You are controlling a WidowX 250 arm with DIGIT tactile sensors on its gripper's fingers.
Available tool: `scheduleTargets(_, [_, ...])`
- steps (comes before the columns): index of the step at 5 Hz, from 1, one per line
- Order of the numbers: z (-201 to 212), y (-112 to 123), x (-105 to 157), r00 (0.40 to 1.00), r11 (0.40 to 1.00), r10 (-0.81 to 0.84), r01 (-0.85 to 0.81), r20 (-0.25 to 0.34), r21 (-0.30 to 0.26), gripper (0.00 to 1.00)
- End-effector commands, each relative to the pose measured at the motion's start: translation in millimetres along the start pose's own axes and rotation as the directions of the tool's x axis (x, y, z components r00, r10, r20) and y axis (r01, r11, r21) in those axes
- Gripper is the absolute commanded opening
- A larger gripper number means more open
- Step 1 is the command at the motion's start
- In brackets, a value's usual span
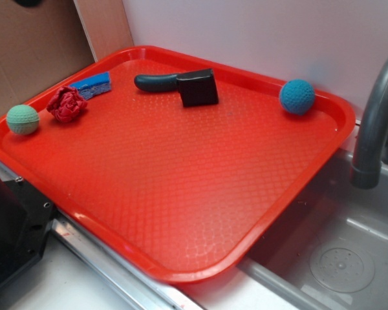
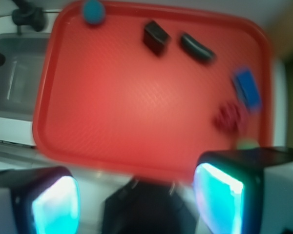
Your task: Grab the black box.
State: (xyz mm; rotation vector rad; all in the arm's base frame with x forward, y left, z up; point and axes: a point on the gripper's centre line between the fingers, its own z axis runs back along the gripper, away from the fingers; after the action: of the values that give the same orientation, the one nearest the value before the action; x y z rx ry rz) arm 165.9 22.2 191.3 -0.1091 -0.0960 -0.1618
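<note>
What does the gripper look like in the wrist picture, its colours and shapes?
The gripper has two blocky fingers with black frames. Each finger carries a rounded pad on its inner face that shines cyan to white, like a lit panel. A grey-white part sits on the outer side of each finger. Between them is a dark, angular body, blurred. No cables or markings can be made out.

Exterior view bright, evenly lit, sharp; soft short shadows under objects, mild sheen on the red tray (image 1: 181,194). Wrist view heavily motion-blurred throughout, everything smeared; gripper (image 2: 136,197) pads (image 2: 56,207) glow washed-out cyan, out of focus in the foreground.
</note>
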Motion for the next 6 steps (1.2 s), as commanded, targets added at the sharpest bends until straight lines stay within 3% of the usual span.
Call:
scheduleTargets(1, [-63, 50, 98, 0.986, 0.995, -0.092, 0.085, 0.136, 0.055, 1.0])
scheduleTargets(2, [-88, 48, 127, 0.976, 0.989, -0.143, 0.136, 0.163, 0.056, 1.0])
scheduleTargets(4, [-110, 9, 124, 0.941, 0.957, -0.287, 0.289, 0.178, 0.017, 1.0])
scheduleTargets(6, [-148, 9, 135, 0.914, 0.923, -0.383, 0.371, 0.133, 0.105, 1.0])
